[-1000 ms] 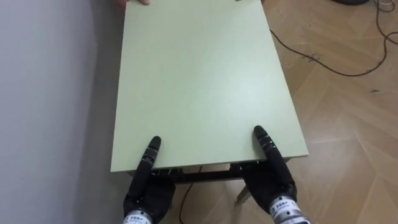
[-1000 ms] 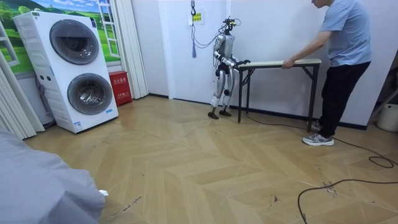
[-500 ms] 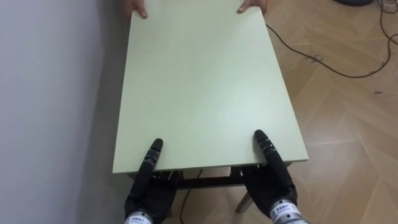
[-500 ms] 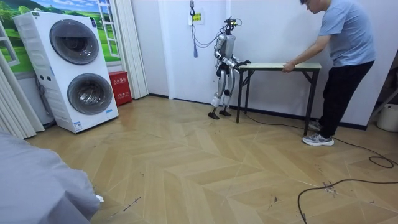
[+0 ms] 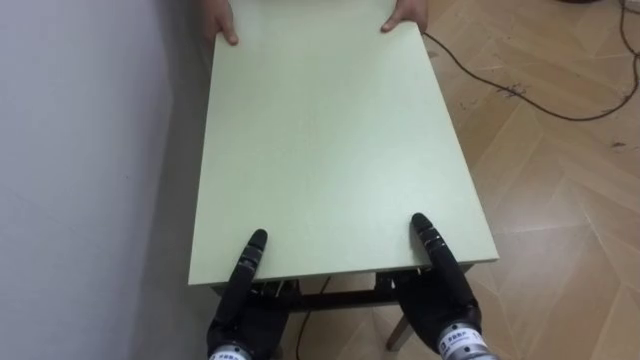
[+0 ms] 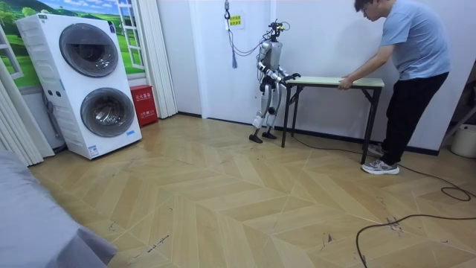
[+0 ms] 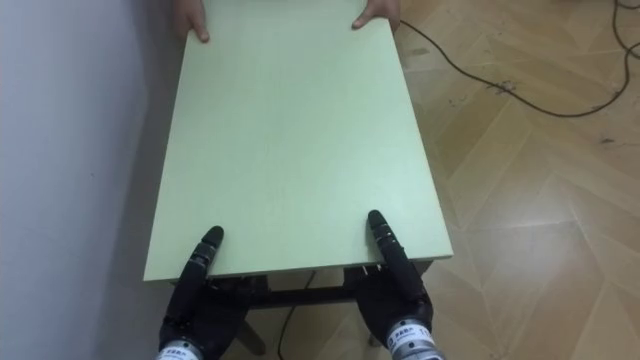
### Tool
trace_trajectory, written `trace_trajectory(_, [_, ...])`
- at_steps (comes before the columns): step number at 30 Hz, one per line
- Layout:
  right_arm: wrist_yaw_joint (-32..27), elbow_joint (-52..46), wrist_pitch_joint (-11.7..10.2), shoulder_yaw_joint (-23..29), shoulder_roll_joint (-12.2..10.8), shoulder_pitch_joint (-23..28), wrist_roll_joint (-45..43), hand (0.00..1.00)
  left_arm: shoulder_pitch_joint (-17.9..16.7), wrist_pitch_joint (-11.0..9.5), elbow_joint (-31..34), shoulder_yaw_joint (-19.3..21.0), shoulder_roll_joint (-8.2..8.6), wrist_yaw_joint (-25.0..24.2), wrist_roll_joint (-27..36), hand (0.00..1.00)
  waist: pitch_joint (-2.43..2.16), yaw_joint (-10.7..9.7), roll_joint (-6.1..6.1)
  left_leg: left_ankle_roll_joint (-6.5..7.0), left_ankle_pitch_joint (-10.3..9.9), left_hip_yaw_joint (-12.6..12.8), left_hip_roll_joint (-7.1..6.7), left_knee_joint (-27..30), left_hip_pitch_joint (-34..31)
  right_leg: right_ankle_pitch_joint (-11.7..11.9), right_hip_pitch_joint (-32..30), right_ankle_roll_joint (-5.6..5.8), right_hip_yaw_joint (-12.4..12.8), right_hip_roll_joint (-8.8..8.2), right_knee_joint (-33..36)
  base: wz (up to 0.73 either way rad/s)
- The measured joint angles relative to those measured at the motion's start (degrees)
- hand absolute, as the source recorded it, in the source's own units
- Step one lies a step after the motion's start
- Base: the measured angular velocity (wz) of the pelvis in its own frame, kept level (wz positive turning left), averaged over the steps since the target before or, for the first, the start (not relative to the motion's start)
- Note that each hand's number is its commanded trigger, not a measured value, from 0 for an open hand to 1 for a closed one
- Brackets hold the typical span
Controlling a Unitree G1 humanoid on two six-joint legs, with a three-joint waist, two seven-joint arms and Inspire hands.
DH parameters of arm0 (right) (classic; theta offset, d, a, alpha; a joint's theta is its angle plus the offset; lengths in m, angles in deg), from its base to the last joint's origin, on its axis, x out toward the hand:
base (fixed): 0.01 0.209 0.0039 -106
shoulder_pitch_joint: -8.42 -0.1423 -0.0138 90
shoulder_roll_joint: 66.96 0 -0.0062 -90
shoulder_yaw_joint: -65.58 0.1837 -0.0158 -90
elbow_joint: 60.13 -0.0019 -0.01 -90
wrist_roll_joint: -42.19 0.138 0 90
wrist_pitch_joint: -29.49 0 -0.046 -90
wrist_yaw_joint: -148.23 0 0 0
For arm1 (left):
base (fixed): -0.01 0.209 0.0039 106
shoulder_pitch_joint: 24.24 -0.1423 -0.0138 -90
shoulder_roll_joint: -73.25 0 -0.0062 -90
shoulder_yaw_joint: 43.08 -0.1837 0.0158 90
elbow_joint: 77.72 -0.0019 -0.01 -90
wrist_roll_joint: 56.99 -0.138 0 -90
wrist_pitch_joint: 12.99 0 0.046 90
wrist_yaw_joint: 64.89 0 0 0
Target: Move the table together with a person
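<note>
A pale green table [image 5: 330,140] stretches away from me, its long side close to the wall on my left. My left hand [image 5: 240,318] and right hand [image 5: 442,300] hold its near edge, thumbs flat on top and the other fingers hidden beneath. At the far edge a person's two hands [image 5: 222,22] [image 5: 405,14] grip the corners. In the room view I stand at the end of the table [image 6: 335,79] on the room view's left, and the person [image 6: 413,67] bends over the other end.
A white wall [image 5: 90,160] runs along the table's left side. Wooden floor lies open on my right, with a dark cable [image 5: 540,105] across it. Two stacked washing machines [image 6: 93,82] stand at the room view's left.
The person's end of the table has come down a little in the room view. The eye view has shifted, so the person's hands show more fully. My hands keep their hold.
</note>
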Motion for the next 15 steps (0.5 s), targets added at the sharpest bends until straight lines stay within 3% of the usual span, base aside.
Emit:
trace_trajectory(6, [0.13,1.11,0.56,0.06,-1.05,0.07,-0.30,1.00,-0.38,0.48,-0.84,1.10,-0.11,-0.93,-0.75,1.00,0.05,0.11,-1.00,0.00,0.00,0.21,0.00,-0.59,1.16,0.00,1.29,0.00,0.04,0.08,-0.94,0.00])
trace_trajectory(7, [0.23,1.39,0.69,0.07,-1.17,0.09,-0.30,1.00,-0.51,0.54,-0.93,1.24,-0.11,-1.04,-1.11,0.96,0.04,0.10,-1.20,-0.01,0.00,0.23,0.00,-0.83,1.45,0.01,1.54,-0.01,0.04,0.12,-0.98,0.00])
trace_trajectory(10, [0.40,1.74,1.04,0.28,-1.34,0.15,-0.31,1.00,-0.57,0.77,-1.11,1.36,-0.13,-1.07,-1.18,0.91,0.04,0.11,-1.33,-0.01,0.00,0.24,0.00,-0.90,1.84,0.01,1.90,-0.01,0.06,0.13,-0.97,0.00])
trace_trajectory(15, [0.78,2.38,1.08,0.35,-1.35,0.24,-0.33,1.00,-0.68,1.11,-1.54,1.43,-0.18,-1.44,-1.48,0.91,0.01,0.10,-1.36,-0.01,0.00,0.26,0.00,-0.91,2.39,0.02,2.47,-0.02,0.08,0.12,-1.02,0.00])
